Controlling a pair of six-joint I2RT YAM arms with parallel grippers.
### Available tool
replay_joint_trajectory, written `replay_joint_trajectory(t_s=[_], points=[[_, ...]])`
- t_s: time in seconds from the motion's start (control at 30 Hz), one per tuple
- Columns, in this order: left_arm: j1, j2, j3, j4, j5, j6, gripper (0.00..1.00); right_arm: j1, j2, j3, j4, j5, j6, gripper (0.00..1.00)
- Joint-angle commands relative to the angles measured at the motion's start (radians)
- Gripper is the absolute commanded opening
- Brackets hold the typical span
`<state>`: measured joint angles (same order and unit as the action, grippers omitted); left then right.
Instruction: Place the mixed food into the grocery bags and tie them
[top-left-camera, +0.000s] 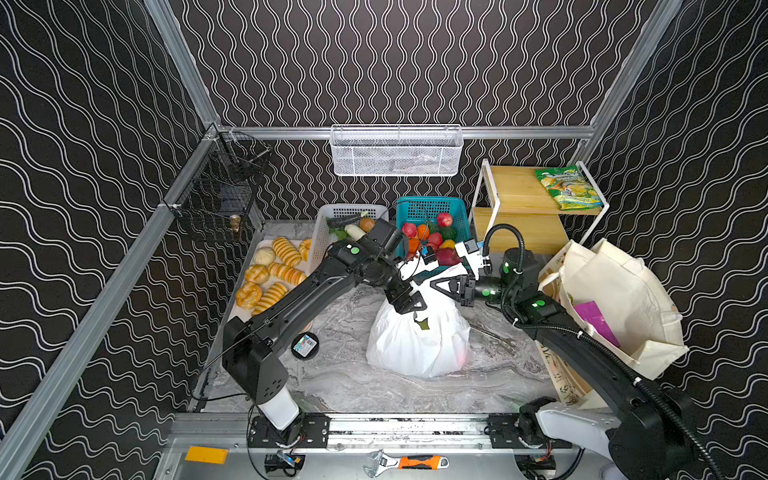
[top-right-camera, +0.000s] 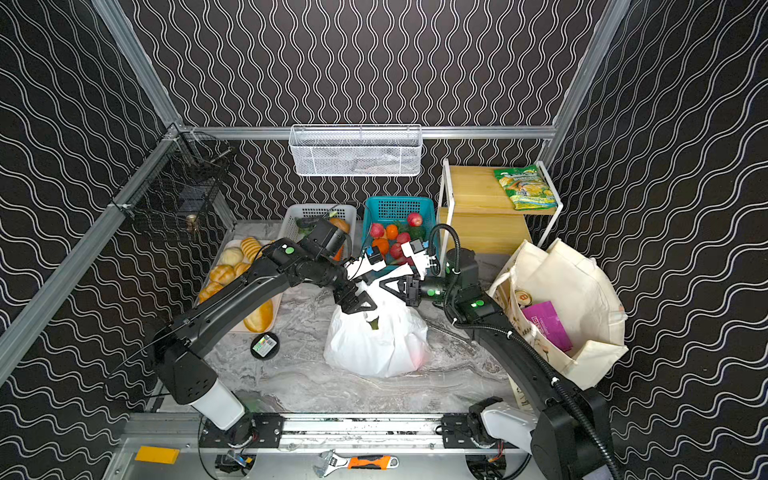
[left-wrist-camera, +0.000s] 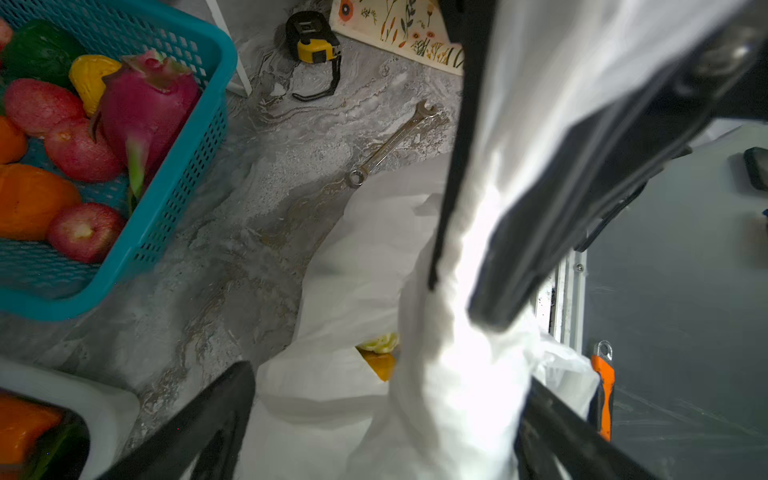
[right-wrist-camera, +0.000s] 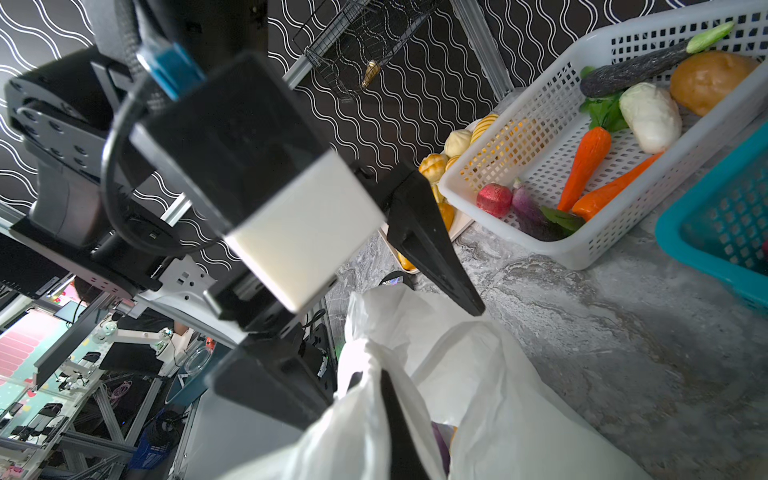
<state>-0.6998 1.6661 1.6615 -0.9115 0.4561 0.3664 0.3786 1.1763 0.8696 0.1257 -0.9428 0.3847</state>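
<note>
Basically, the thin crinkly white plastic carrier bag (top-left-camera: 415, 349) was found dead centre; its twisted handle (left-wrist-camera: 465, 332) was pinched by the right gripper (top-left-camera: 434, 285), lifted up, and straddled by the spread left gripper (top-left-camera: 417, 305).

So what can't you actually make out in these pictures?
- White plastic bag: in both top views, its plastic hides all but a green scrap at the mouth.
- Canvas tote: in the top left view, cloth hides nearly everything except a purple packet.
- Wall basket: in both top views, mesh blurs its contents.
- Left wrist view: a blurred bag handle blocks the middle.
</note>
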Motion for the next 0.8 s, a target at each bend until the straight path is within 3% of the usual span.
replay_joint_trajectory(t_s=[0.0,0.2,0.47,0.57,0.77], points=[[-0.008,0.019,0.021,-0.019,-0.048,0.011,0.87,0.002,-0.004,-0.001,0.045,-0.005,0.018,0.09],[-0.024,0.016,0.016,0.023,0.002,0.003,0.72,0.002,-0.001,0.006,0.032,-0.004,0.013,0.09],[-0.025,-0.019,-0.020,0.089,-0.002,-0.012,0.15,0.002,-0.010,-0.003,0.022,0.006,0.009,0.10],[-0.023,-0.031,-0.025,0.094,0.008,-0.013,0.19,0.002,-0.010,-0.002,0.013,0.007,0.003,0.10],[-0.023,-0.024,0.014,-0.001,0.082,0.037,0.56,0.002,0.000,0.008,0.002,0.017,-0.003,0.09]])
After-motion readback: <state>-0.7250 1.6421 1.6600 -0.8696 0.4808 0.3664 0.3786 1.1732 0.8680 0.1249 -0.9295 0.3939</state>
